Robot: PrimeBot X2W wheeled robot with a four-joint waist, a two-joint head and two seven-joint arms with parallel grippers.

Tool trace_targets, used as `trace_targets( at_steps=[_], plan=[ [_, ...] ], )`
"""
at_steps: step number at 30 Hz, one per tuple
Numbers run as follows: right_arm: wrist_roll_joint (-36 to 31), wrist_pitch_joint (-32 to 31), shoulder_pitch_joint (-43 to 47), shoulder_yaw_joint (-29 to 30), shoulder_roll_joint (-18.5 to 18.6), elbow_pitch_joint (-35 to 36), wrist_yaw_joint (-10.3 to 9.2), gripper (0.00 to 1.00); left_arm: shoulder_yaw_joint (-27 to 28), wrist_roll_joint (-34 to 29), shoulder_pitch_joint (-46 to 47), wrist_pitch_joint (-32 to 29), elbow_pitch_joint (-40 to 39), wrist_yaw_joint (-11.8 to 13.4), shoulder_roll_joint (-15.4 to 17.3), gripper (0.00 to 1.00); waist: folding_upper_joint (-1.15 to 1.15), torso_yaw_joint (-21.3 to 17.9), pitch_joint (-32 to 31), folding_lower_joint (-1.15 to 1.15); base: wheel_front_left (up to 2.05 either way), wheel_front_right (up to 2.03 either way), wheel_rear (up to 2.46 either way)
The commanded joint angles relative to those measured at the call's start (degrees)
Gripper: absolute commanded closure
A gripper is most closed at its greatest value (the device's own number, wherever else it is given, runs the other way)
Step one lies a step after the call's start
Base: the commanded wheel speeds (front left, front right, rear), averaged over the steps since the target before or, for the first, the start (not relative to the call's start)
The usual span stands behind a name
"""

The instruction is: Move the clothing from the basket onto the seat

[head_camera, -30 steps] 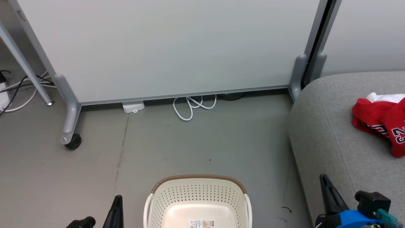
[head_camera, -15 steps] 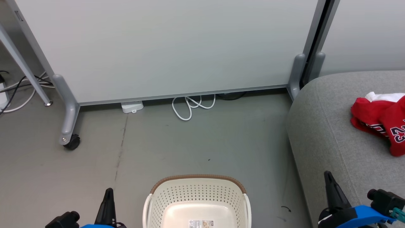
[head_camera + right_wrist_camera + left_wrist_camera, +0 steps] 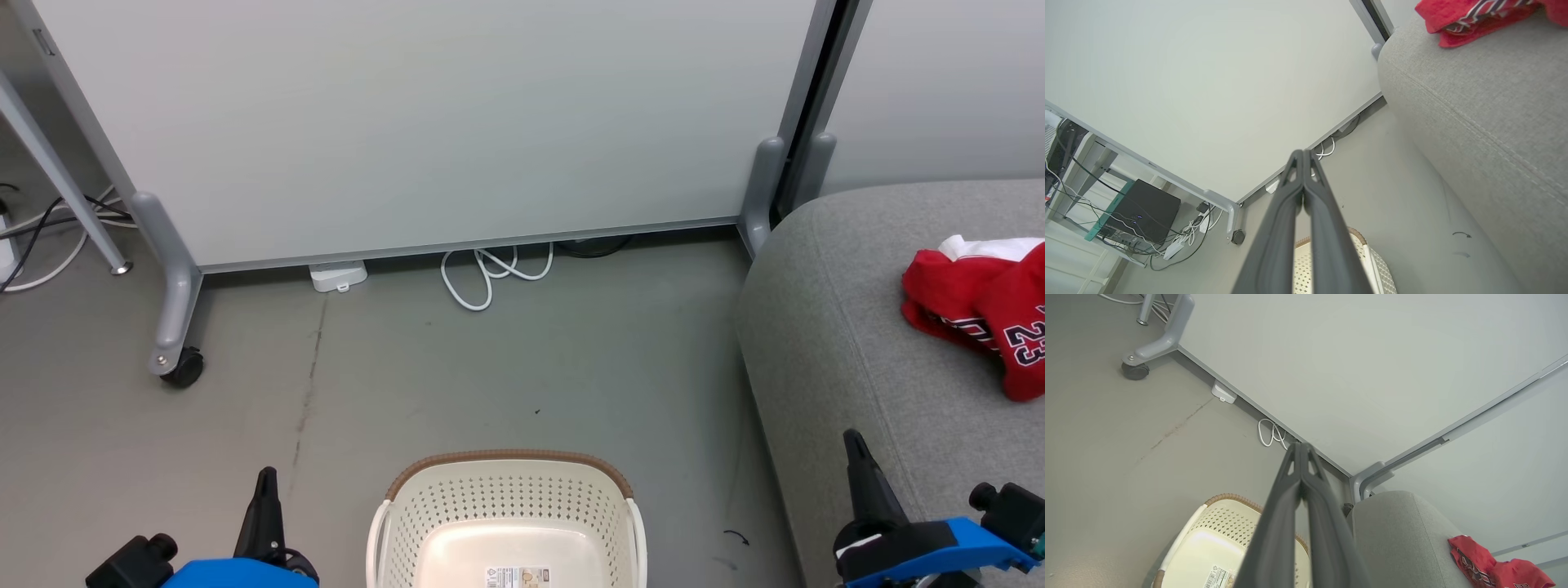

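As the left gripper rises, it and the right gripper stay shut, empty; the right wrist view adds a black box.

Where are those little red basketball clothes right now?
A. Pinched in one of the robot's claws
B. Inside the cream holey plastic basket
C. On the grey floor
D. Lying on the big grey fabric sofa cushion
D: the red basketball garments with white trim lie crumpled on the grey fabric sofa cushion, while the visible part of the cream perforated plastic basket holds no cloth.
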State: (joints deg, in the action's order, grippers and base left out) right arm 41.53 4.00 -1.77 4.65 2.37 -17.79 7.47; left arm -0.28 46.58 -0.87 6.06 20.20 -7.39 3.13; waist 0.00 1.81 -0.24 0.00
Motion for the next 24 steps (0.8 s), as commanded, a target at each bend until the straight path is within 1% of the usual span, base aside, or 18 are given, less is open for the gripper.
trace_targets(
  at_steps=[1,2,24],
  plan=[
    [2.68,-0.51,-1.67,0.24,0.30,1.05,0.02,1.00,0.68,2.37,1.91,-0.56,-1.11,-0.05,0.06,1.00,0.00,-0.04,0.01,0.00,0.00,0.00,0.00],
    [2.68,-0.51,-1.67,0.24,0.30,1.05,0.02,1.00,0.68,2.37,1.91,-0.56,-1.11,-0.05,0.06,1.00,0.00,-0.04,0.01,0.00,0.00,0.00,0.00],
    [18.49,-3.87,-2.78,0.80,0.44,2.04,0.03,1.00,2.77,16.63,3.78,-4.58,-2.86,-0.08,-0.02,1.00,0.00,-0.48,0.11,0.00,0.00,0.00,0.00]
  ],
)
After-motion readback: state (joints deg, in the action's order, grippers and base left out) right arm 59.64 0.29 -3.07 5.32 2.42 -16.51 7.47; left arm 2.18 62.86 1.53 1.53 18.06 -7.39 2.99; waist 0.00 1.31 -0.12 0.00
